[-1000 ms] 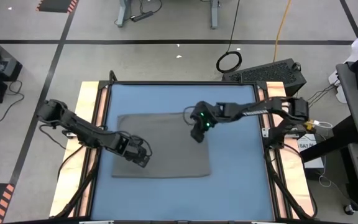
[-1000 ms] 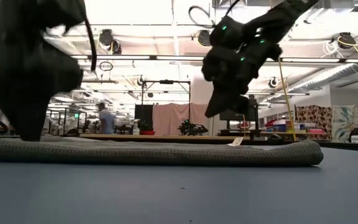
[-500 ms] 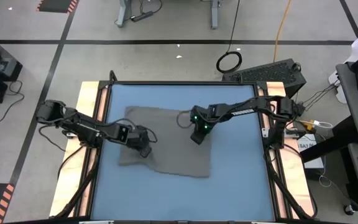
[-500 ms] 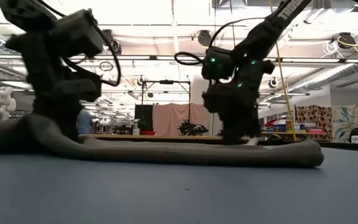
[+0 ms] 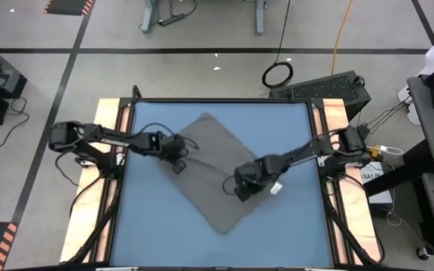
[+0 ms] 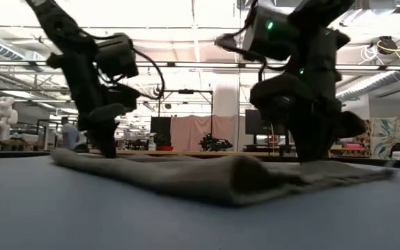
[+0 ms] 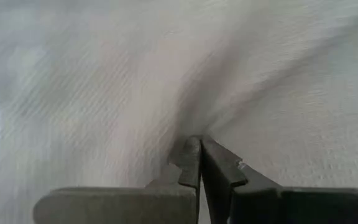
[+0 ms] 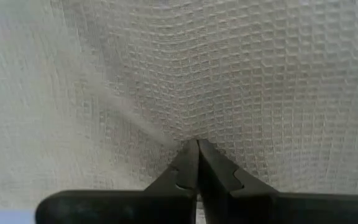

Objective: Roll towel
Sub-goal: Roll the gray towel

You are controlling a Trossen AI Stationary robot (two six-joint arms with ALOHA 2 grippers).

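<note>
Soft, light waffle-weave towel (image 5: 217, 169), easily wrinkled; best taken at edges. Left tool (image 5: 178, 156) at 10 o'clock, right tool (image 5: 241, 192) at 4 o'clock, both pinching cloth.

Both arms are dark, jointed and slender, trailing looped black cables. The right arm's wrist housing (image 6: 276, 31) carries a lit green lamp (a second glows lower down); gripper fingers are dark, notched blades.
</note>
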